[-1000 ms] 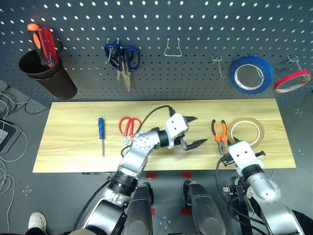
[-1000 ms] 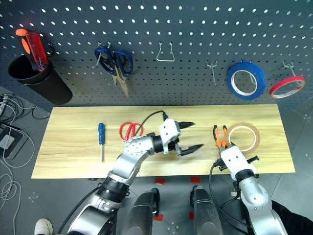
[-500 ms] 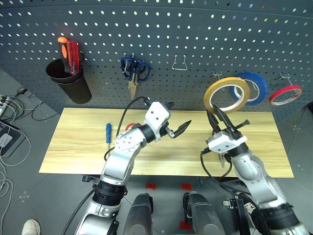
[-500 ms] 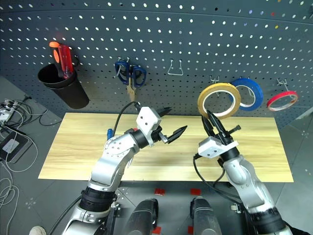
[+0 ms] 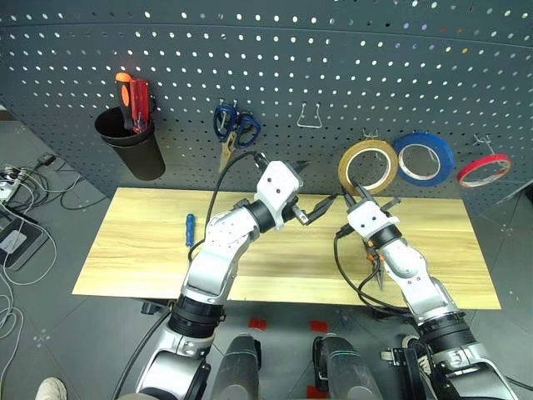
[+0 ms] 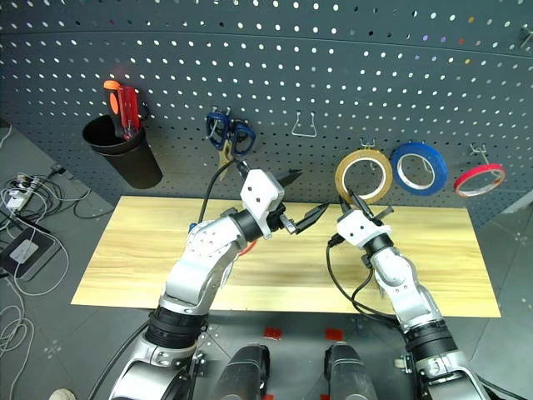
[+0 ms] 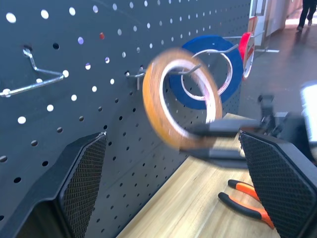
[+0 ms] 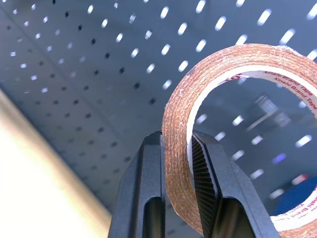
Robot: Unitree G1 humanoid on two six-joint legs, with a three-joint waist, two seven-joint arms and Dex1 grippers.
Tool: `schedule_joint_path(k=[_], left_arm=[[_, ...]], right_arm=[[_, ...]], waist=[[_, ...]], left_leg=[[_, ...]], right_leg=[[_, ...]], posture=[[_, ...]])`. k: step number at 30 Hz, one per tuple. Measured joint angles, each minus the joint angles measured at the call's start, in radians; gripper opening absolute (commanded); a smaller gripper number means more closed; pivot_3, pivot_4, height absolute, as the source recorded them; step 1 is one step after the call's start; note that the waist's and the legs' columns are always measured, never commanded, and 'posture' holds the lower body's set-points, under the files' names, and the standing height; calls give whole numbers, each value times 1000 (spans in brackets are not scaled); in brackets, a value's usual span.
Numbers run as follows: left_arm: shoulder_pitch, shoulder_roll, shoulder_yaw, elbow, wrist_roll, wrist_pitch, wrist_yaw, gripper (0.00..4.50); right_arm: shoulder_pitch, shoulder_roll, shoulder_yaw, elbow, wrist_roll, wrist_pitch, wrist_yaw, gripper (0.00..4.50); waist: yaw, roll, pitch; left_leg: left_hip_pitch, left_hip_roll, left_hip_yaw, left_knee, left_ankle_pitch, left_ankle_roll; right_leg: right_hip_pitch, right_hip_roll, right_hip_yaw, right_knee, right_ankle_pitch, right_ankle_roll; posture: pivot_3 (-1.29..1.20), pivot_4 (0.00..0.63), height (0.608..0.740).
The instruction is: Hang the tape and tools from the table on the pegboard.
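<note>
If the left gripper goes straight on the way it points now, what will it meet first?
Probably the tape, which the right gripper holds up at the pegboard. In the left wrist view the roll sits between the open left gripper's fingers, with the blue roll behind it. Depth is unclear.

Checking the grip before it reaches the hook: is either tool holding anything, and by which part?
The right tool holds the tan-yellow tape roll by its band, one finger inside the ring and one outside. The left tool is open and holds nothing.
</note>
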Motion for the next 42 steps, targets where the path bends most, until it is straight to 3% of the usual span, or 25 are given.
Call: schedule_joint_path(k=[9,17,25,33,42], left_arm=[[3,0,-18,17,-5,-20,-9,4500],[12,12,-25,46,-14,-48,-34,4500],[113,124,-55,105,1,-143,-112,4500],[171,202,-57,137,1,-196,-188,4500],[177,203,-80,142,1,-215,-238,4500]], right_arm=[[87,32,-5,-90,65,80,67,4395],[205,36,-24,-241,74,200,88,4458],[294,48,-101,-468,153,600,143,4458],[194,180,-196,-545,242,1144,97,4458],[102,169,-277,-468,272,1366,57,4458]], waist=[[0,1,-27],[-1,2,-35],[-12,3,-34],[-25,9,-11],[-28,10,44]], left_leg=[[1,0,0,0,0,0],[1,0,0,0,-1,1],[2,0,-1,1,-4,7],[3,0,-2,2,-7,12],[3,0,-2,2,-7,13]], right_leg=[[0,0,1,0,0,0],[1,0,1,0,0,0],[2,1,1,1,0,-1],[3,1,1,2,-1,-1],[2,1,2,4,-1,-1]], posture=[[11,159,740],[1,197,740],[-6,265,740],[-2,350,740],[16,399,740]])
